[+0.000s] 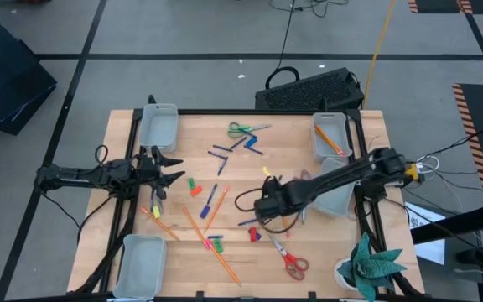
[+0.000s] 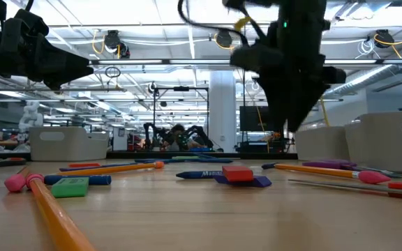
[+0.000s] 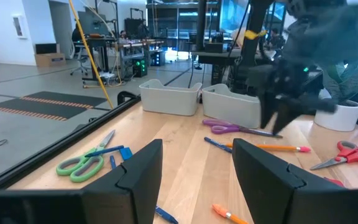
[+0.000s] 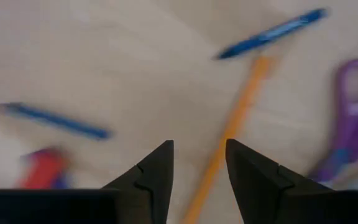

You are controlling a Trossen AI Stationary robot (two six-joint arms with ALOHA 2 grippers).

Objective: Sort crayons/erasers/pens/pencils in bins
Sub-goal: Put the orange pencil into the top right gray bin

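Right gripper (image 1: pixel 261 201) hovers mid-desk (image 1: pixel 309 252), jaws open, empty, above orange pencil (image 4: pixel 225 140) and blue pens (image 4: pixel 269 34). Left gripper (image 1: pixel 174 165) waits at left edge, jaws open. Bins (image 1: pixel 158 126) at corners.

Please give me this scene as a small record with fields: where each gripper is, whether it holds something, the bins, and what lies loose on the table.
left gripper: open, empty, above the table's left side
right gripper: open, empty, over the table's middle, pointing down at an orange pencil
bins: four; only the far right bin shows something inside, an orange pencil
loose pens: blue ones near the table centre
loose scissors: green pair at the far edge, red pair at the near edge
sorting status: most items not yet binned
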